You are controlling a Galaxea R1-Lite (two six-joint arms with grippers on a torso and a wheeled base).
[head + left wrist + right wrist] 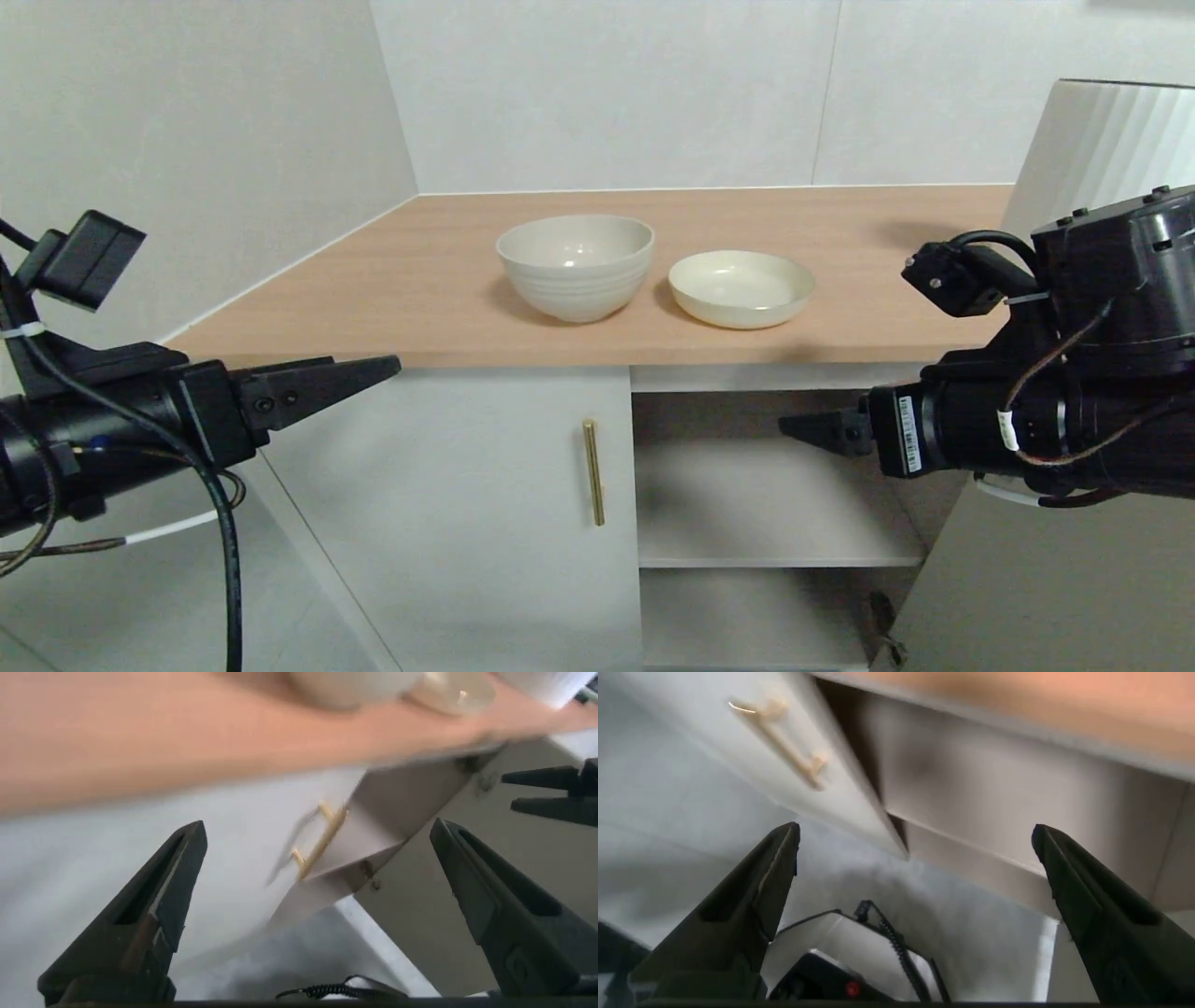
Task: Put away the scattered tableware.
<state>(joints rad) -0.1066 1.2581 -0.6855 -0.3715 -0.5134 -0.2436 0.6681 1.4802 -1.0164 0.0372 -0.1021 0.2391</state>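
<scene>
A deep cream bowl [574,266] and a shallow cream bowl [742,287] stand side by side on the wooden countertop [373,299]. Both also appear in the left wrist view, the deep bowl [350,686] next to the shallow bowl [453,691]. My left gripper [383,366] hovers below the counter's front edge, left of the bowls, in front of the closed cabinet door; its fingers [173,905] are spread wide with nothing between them. My right gripper [794,427] hangs open and empty in front of the open cabinet compartment, fingers [1083,905] far apart.
The cabinet's left door is closed, with a gold handle [594,471]. The right compartment is open, showing a white shelf [775,509] and a lower level. Its swung-out door [1027,597] stands at the right behind my right arm. Walls close the counter at left and back.
</scene>
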